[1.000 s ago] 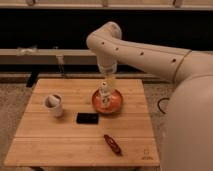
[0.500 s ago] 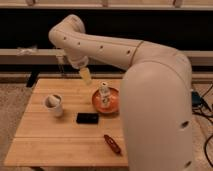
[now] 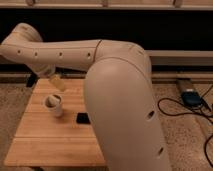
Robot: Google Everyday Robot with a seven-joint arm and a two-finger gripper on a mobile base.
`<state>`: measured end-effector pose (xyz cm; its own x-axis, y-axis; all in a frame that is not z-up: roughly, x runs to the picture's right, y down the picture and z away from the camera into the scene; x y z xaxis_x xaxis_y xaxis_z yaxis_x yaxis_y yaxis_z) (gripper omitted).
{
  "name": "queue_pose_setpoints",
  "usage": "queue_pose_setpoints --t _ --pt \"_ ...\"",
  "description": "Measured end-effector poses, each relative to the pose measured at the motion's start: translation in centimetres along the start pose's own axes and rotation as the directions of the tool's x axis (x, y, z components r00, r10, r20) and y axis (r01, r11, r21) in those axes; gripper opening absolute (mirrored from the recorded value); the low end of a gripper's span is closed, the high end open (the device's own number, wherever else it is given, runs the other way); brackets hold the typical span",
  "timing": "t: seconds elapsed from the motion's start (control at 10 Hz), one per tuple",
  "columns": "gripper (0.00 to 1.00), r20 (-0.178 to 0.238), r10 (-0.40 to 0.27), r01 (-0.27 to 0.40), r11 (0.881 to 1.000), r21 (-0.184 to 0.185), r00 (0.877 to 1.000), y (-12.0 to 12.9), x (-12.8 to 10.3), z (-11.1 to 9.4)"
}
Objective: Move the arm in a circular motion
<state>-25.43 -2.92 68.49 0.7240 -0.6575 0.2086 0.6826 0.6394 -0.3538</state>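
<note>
The arm (image 3: 117, 95) has been swung from the middle of the worktop (image 3: 50, 142) towards its rear left corner. A second ago its tip was held over a reddish plate; half a second ago it had been carried up and to the left; now the elbow is seen high at the far left and the long cream link is stretched across the upper part of the view. This sweep is judged to be one arc of the circular motion asked for, with the loop not yet closed. The gripper (image 3: 57, 83) is held pointing down and to the right, above and just behind a pale cup (image 3: 54, 105), apart from it; whether it is wide or narrow cannot be told, and nothing is seen to be carried in it. A small black object (image 3: 82, 118) lies on the worktop near the cup, partly covered by the bulky lower segment. The plate and the red item seen earlier are now hidden behind that segment. On the floor to the right, a cable (image 3: 201, 111) and a small box (image 3: 190, 97) are seen well apart from the worktop. The cup is judged the nearest obstacle should the tip be brought lower on the return.
</note>
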Motion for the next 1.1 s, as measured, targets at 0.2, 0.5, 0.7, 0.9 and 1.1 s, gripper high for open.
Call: queue_pose_setpoints --t 0.2,0.5,0.7,0.9,1.1 --pt "0.80 0.015 -0.101 0.101 0.994 0.043 0.995 0.7 -5.3 -1.5" --pt "0.80 0.041 -0.220 0.215 0.972 0.098 0.975 4.5 -11.6 -3.6" --pt "0.80 0.046 -0.267 0.259 0.958 0.125 0.963 8.8 -15.1 -4.5" --pt "0.80 0.048 -0.256 0.249 0.961 0.124 0.965 13.3 -17.0 -4.6" --pt "0.80 0.058 -0.208 0.201 0.974 0.108 0.976 17.1 -17.2 -4.1"
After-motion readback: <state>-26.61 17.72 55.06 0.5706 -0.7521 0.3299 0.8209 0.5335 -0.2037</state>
